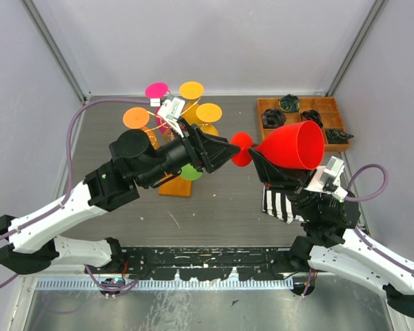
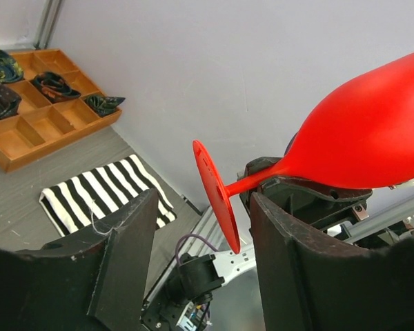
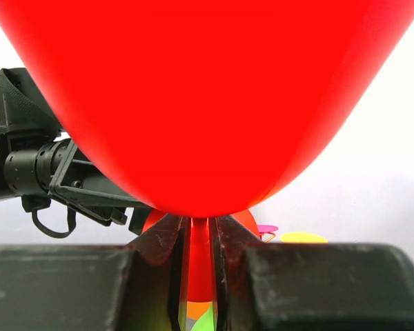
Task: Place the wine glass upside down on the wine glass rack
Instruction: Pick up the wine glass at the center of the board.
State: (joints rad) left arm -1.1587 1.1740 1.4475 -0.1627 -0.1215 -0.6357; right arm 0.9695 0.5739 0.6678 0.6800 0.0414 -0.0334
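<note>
Above the middle of the table, the red wine glass (image 1: 293,146) lies on its side in the air, its bowl mouth towards the right rear and its round foot towards the left. The right gripper (image 1: 257,156) is clamped narrowly on the stem just below the bowl; the right wrist view shows both fingers pressed against the stem (image 3: 199,255) with the bowl filling the picture above them.

The left gripper (image 1: 232,152) faces the foot with its jaws spread wide. In the left wrist view the foot (image 2: 217,196) stands edge-on between the two fingers (image 2: 124,234), and whether either one touches it I cannot tell.

The wine glass rack (image 1: 174,187) stands left of centre, behind and under the left arm (which covers the post and most of the wire). Its orange-brown base shows below the arm, and coloured discs (image 1: 208,112) in pink, yellow, orange and green spread around its top. The glass is well clear of the rack, with the left arm between them.

A compartmented wooden tray (image 1: 308,101) holding dark items sits at the right rear, and a black-and-white striped cloth (image 1: 279,205) lies beneath the right arm.
</note>
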